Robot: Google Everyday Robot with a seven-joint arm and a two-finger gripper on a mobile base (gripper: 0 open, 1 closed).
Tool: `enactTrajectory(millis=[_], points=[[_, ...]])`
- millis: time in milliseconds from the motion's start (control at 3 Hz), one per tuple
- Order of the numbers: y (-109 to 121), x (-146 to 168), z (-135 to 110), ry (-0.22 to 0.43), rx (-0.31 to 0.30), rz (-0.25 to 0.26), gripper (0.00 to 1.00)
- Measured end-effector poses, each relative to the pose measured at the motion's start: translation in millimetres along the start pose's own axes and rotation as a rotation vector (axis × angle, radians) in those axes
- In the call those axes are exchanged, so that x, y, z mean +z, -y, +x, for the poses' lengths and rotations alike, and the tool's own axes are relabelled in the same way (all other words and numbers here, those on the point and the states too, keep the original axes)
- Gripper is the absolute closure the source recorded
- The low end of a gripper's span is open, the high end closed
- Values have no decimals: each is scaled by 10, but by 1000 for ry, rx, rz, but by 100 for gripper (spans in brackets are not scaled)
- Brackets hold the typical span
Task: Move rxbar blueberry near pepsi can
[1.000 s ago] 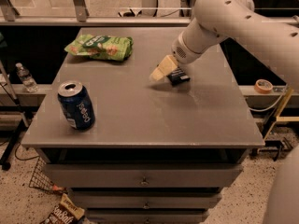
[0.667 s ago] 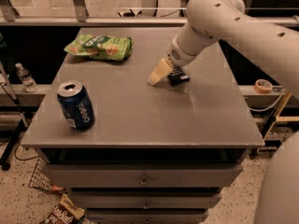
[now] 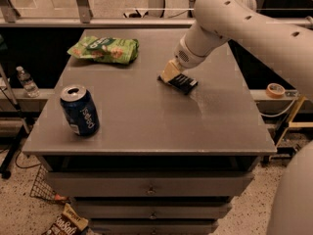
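Observation:
The rxbar blueberry [image 3: 183,83], a small flat dark bar, lies at the middle right of the grey table [image 3: 146,121]. My gripper [image 3: 169,74], with cream-coloured tips, is right at the bar's left end and touches or nearly touches it. The pepsi can [image 3: 80,110], blue with a silver top, stands upright near the table's front left corner, well apart from the bar and the gripper.
A green chip bag [image 3: 104,49] lies at the table's back left. A water bottle [image 3: 26,81] stands on a low ledge left of the table. A tape roll [image 3: 276,89] lies on the ledge to the right. A snack packet [image 3: 66,223] lies on the floor.
My arm's upper part has swung a little to the left. The gripper and the bar have stayed in almost the same place.

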State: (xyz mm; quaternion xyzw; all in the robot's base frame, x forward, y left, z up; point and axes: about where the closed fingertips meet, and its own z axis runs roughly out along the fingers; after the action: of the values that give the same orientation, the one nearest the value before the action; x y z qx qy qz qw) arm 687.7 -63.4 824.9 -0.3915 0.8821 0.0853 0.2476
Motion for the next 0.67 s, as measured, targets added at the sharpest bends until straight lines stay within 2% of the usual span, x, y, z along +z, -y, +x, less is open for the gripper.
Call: enactTrajectory(millis=[333,667], points=[[2,-36,-21,0,0,0,95],[-105,-321,-212,100,-86,19,100]])
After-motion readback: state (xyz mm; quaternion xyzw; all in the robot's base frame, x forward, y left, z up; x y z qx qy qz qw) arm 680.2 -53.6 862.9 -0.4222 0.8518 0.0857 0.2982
